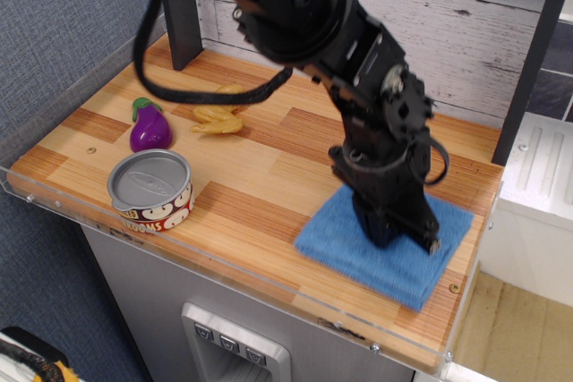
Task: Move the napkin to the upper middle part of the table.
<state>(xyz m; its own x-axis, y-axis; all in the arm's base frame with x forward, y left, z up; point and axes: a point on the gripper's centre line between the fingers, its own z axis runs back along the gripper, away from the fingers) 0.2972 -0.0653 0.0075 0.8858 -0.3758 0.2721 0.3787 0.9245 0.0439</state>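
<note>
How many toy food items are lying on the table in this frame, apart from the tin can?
2. A purple eggplant lies near the left edge, behind the tin can; a yellow food toy sits just right of it, partly hidden by the arm's cable.
</note>
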